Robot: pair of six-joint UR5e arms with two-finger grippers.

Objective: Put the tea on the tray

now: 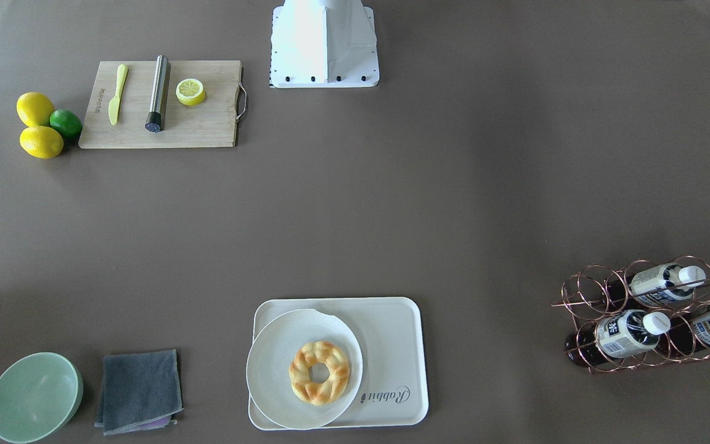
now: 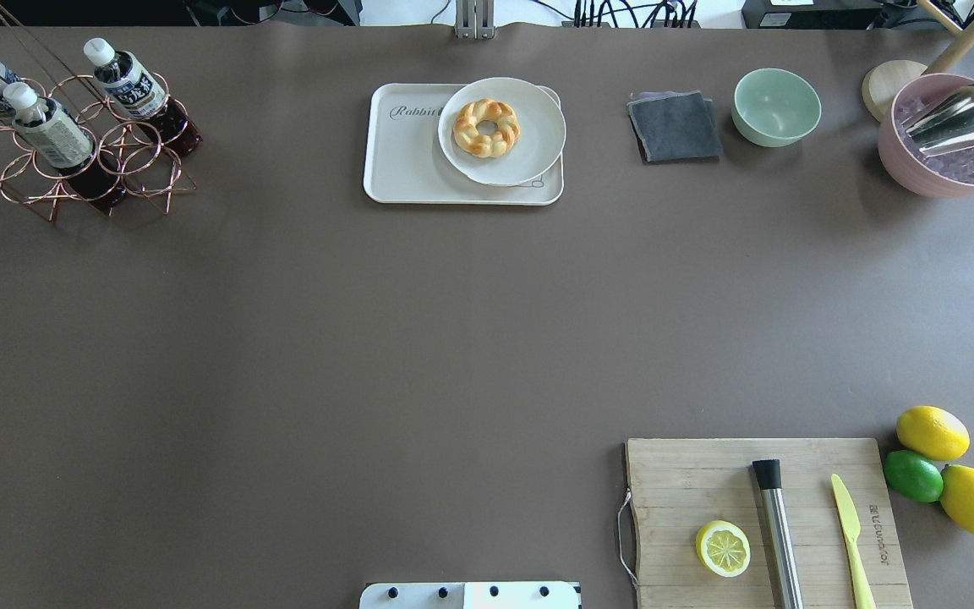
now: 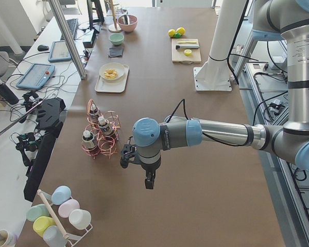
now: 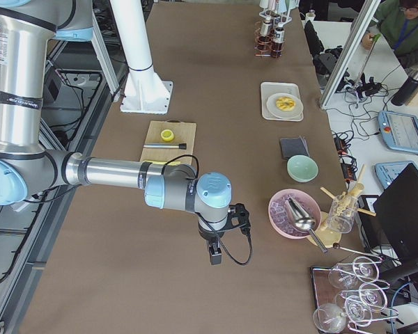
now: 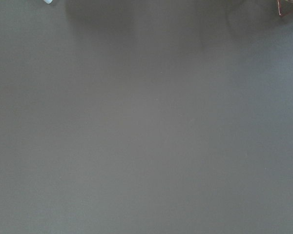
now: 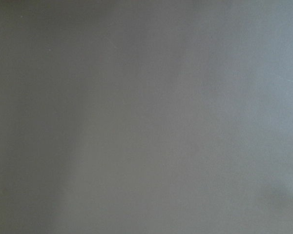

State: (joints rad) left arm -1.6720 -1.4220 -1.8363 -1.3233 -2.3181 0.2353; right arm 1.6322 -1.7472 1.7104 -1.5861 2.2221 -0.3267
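Three tea bottles (image 1: 629, 333) (image 2: 51, 131) lie slanted in a copper wire rack (image 1: 583, 296) (image 2: 22, 182) at the table's far left corner. The cream tray (image 1: 392, 345) (image 2: 407, 161) carries a round white plate (image 2: 538, 152) with a braided doughnut (image 2: 486, 127). My left gripper (image 3: 148, 182) hangs over bare table near the rack (image 3: 100, 136). My right gripper (image 4: 214, 256) hangs over bare table at the other end. I cannot tell whether either is open or shut. Both wrist views show only brown table.
A wooden cutting board (image 2: 707, 474) holds a half lemon, a steel muddler and a yellow knife. Two lemons and a lime (image 2: 914, 475) lie beside it. A grey cloth (image 2: 675, 127), a green bowl (image 2: 776, 106) and a pink ice bowl (image 2: 943, 139) with a scoop stand at the far right.
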